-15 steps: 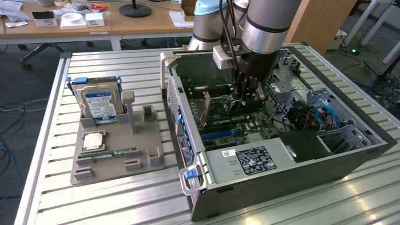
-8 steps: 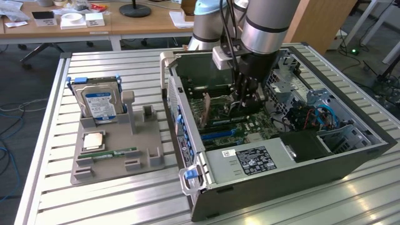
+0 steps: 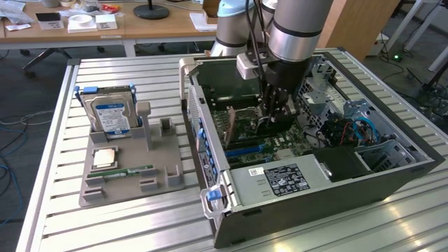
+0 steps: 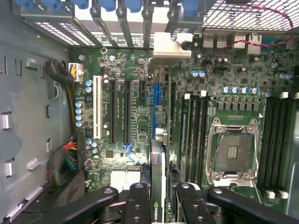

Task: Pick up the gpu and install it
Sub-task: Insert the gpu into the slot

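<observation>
Arm reaches straight down into the open computer case (image 3: 392, 173) at the centre of the exterior view. The end effector (image 3: 277, 116) is low, just above the motherboard (image 4: 135, 126). Wrist view: the end effector (image 4: 161, 198) is pinching the gpu (image 4: 157, 179), one finger on each flat face, card held on edge with its thin edge toward the camera. The gpu sits directly between the fingers and hangs below them, inside the case, off the worktop (image 3: 126, 226). Its long axis runs away from the fingers toward the rear wall of the case and ends at the silver bracket (image 4: 170, 46), which lies close to the row of rear slot covers. That axis is parallel to the expansion slots and appears lined up over the blue slot (image 4: 157, 95). Whether the card's lower edge touches the slot cannot be told. The empty CPU socket (image 4: 233, 149) lies to one side of the card, well apart from it. On the exterior view's left, a grey holder (image 3: 164, 181) on the worktop carries an upright hard drive (image 3: 112, 118), a processor chip (image 3: 105, 156) and a memory stick (image 3: 129, 171), all well apart from the arm. Judgement: the pick-up is done, and the card is at the slot but not clearly seated.
</observation>
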`<state>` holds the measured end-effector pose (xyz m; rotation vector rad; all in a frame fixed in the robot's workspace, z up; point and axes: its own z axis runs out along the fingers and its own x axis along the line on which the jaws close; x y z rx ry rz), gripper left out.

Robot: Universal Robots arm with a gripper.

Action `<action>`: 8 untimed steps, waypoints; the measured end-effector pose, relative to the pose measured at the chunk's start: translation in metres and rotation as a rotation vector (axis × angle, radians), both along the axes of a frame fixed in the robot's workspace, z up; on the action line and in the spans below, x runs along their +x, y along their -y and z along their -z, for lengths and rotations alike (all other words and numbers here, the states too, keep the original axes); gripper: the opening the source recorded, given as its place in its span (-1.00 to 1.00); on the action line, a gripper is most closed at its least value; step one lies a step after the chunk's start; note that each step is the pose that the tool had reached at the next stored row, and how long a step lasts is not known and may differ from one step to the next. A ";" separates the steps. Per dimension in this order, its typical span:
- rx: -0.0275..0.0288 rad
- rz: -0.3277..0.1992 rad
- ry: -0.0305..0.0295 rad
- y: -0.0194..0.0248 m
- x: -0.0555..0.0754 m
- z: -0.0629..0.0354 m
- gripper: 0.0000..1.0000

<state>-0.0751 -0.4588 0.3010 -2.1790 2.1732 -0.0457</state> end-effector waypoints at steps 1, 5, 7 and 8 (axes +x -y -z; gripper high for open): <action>-0.0015 0.003 0.0000 0.0000 0.000 0.0002 -0.48; -0.0018 0.008 0.0001 -0.0008 0.000 0.0015 -0.48; -0.0023 0.015 0.0000 -0.0016 0.000 0.0030 -0.48; -0.0030 0.019 0.0000 -0.0018 -0.001 0.0037 -0.48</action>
